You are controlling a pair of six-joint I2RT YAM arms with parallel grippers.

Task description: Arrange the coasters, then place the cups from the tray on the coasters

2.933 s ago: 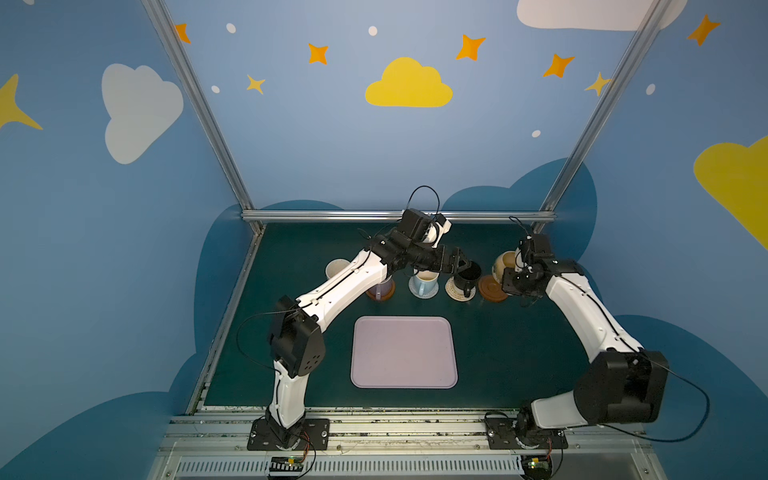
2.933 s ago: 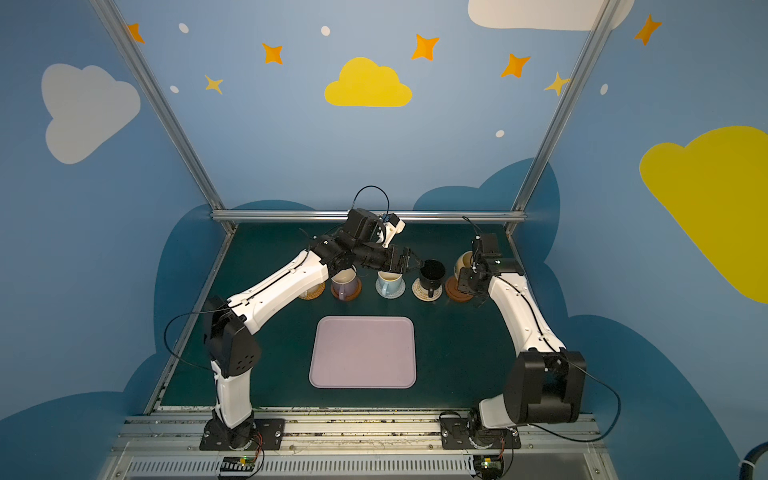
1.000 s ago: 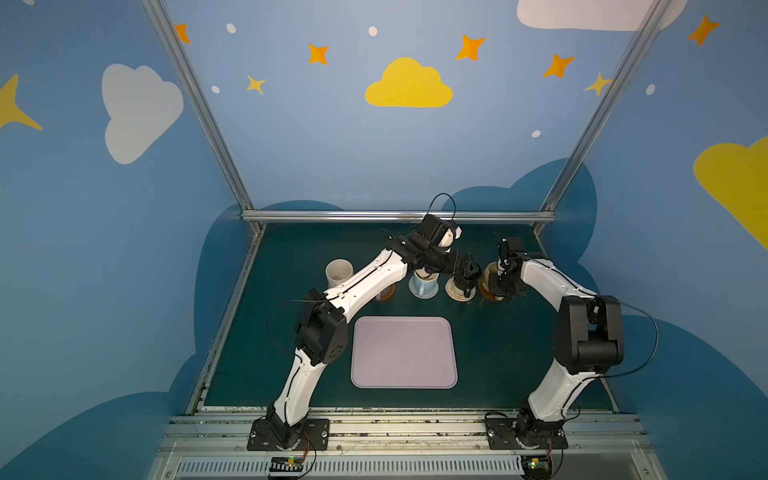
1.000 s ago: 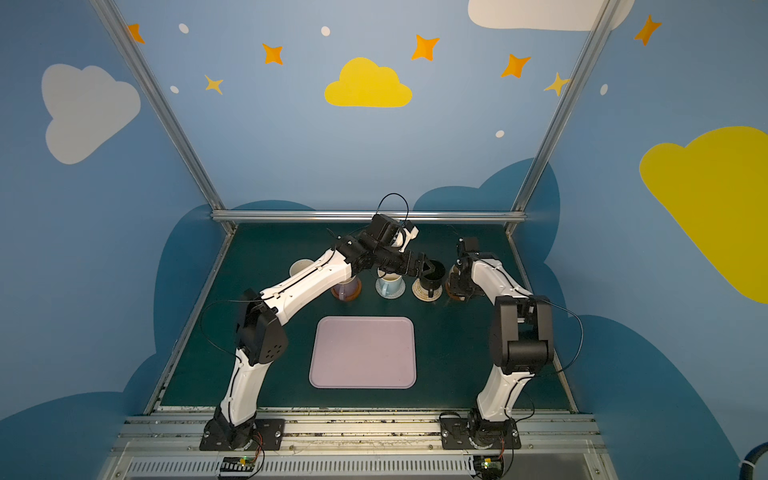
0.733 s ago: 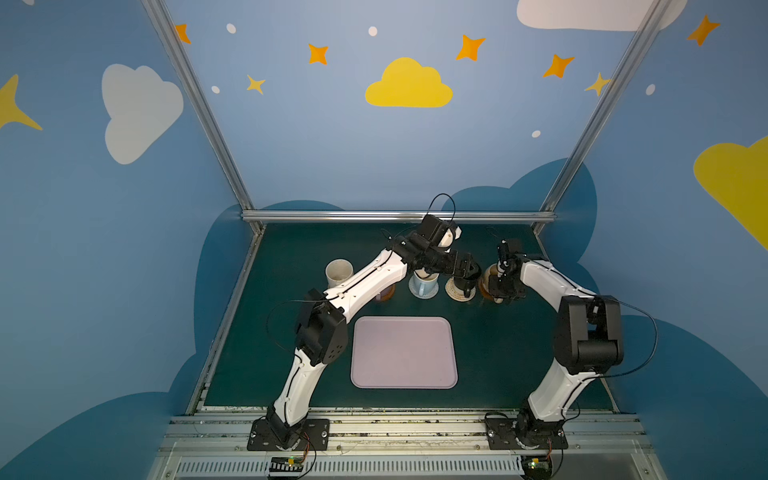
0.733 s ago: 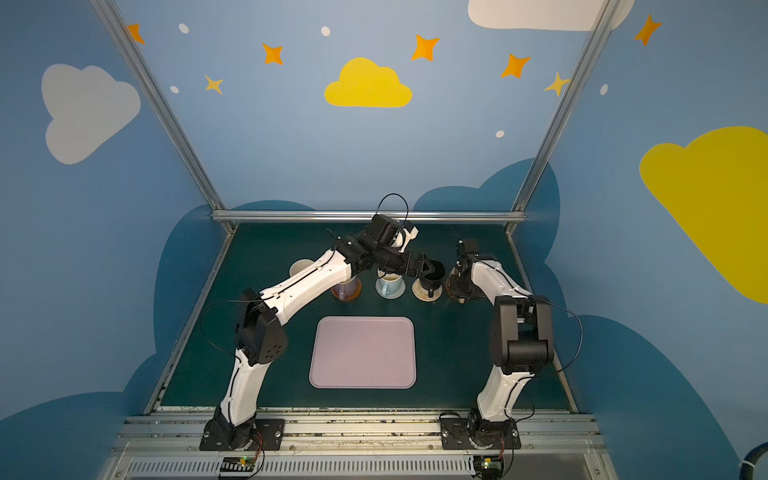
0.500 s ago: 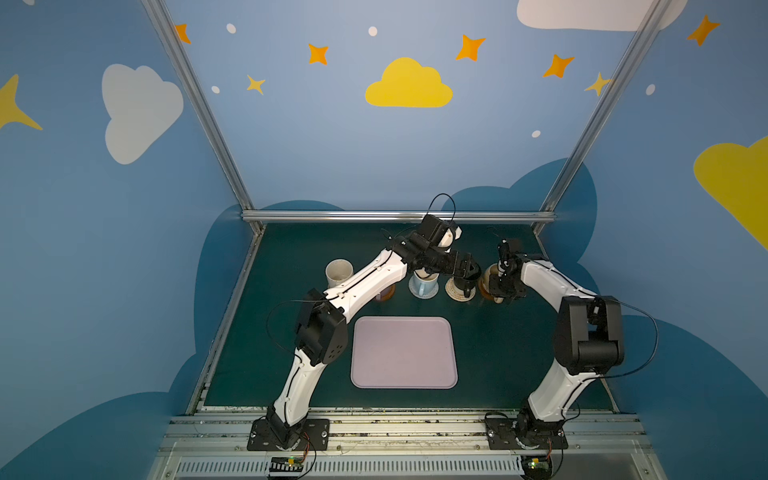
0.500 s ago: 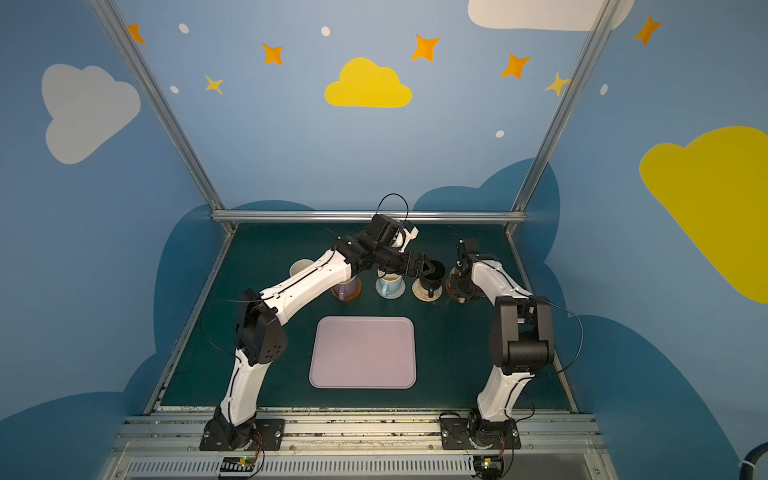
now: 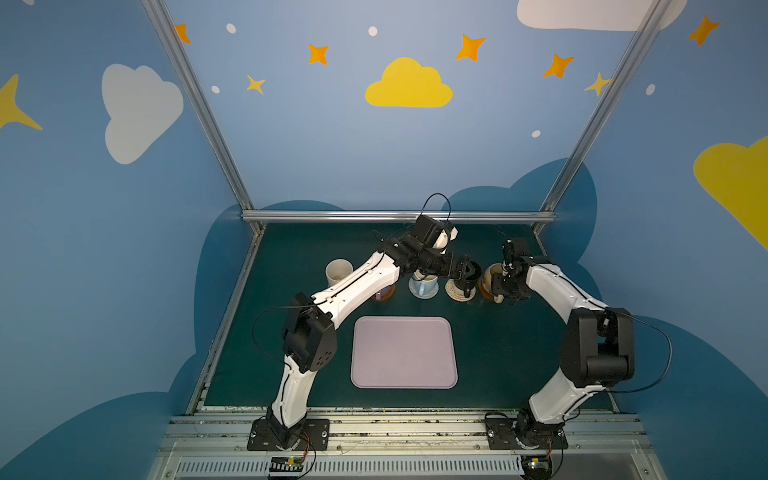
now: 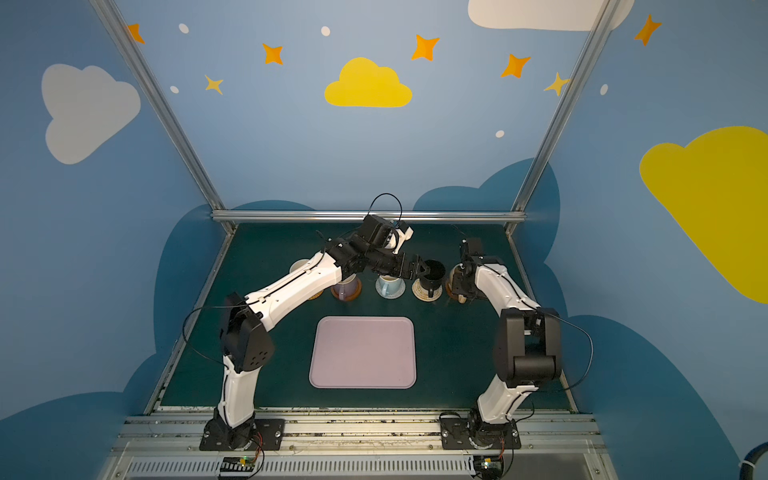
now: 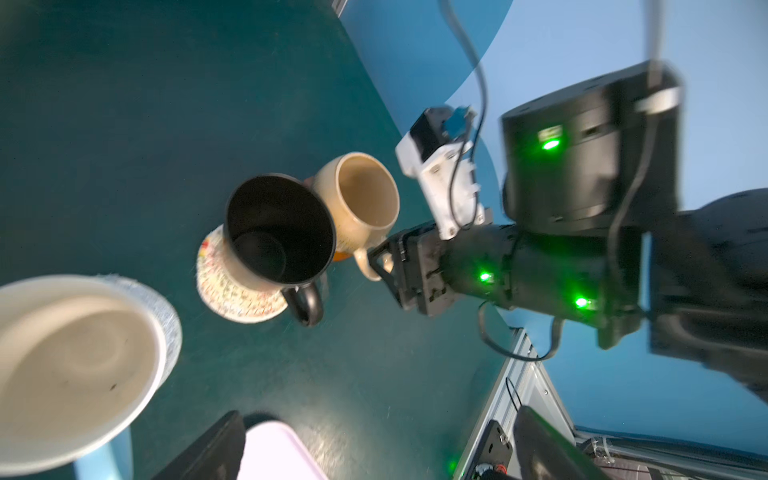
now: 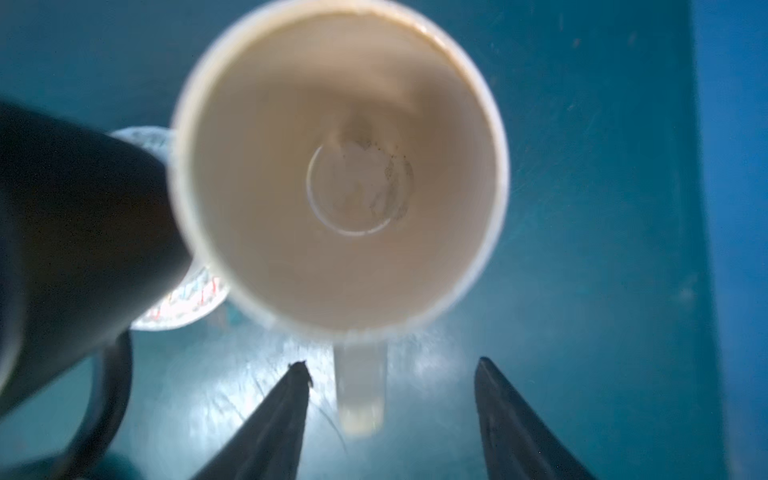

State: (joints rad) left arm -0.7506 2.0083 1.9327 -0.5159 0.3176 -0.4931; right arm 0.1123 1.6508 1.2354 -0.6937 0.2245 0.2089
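1. Plainly, the right pincer (image 12: pixel 390 363) is wide. Its fingers (image 12: pixel 282 415) stand on either side of the mustard cup's handle (image 12: pixel 359 390), clear of it. It holds nothing.
2. The mustard cup (image 12: pixel 340 166) sits just ahead of that pincer on the orange-brown coaster (image 11: pixel 341 256). It rests by its own weight on the table (image 9: pixel 498 353). My reading is that the fingers are spread so the pincer can back off without tugging the handle.
3. That cup is upright, mouth up, with its long axis vertical. Its handle points straight back at the right pincer, into the gap between the fingers.
4. The left pincer (image 10: pixel 420 269) is wide too, and empty. It hovers well above the rim of the black cup (image 10: pixel 432 272), on the side away from the right pincer, so that cup stands between the two pincers.
5. The black cup is upright on a pale woven coaster (image 10: pixel 426 296). Its handle points the same way as the mustard cup's handle. I cannot tell whether the two cups touch.
6. Back along the left arm, the row runs light blue cup (image 9: pixel 424 284), lavender cup (image 10: pixel 345 286), cream cup (image 9: pixel 338 270).
7. The tray (image 9: pixel 403 353) lies behind both pincers, towards the arm bases, with no cups on it. By my judgement the placing is all but finished.
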